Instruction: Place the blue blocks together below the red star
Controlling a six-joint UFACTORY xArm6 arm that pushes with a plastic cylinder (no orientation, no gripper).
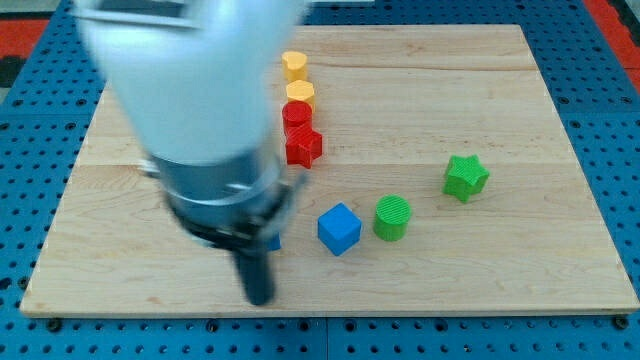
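Tip [259,297] blurred, left of blue cube [339,229]; red star [303,146] above.

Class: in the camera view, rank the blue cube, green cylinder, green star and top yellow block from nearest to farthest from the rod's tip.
From my tip:
1. Blue cube, just right.
2. Green cylinder, further right.
3. Green star, far right.
4. Top yellow block, near the view's top.

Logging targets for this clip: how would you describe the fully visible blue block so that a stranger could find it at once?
Start at the wooden board and go to its lower middle, just right of the arm's dark rod, my tip. There a blue cube sits with a green cylinder close on its right. It is the only blue block fully in view.
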